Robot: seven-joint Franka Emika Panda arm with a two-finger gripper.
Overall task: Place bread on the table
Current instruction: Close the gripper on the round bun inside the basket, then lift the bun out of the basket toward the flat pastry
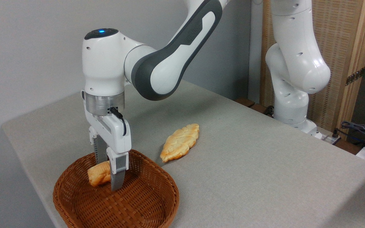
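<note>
Small round golden-brown bread bun [98,174] between the open fingers of the white two-finger hand [111,177], bulging toward nine o'clock, above brown woven wicker basket [157,196]

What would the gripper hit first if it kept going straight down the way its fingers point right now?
Probably the woven floor of the wicker basket. The gripper points straight down, open around the bread, and its fingertips hang just above the weave; the exact gap is hard to judge from this one view.
</note>
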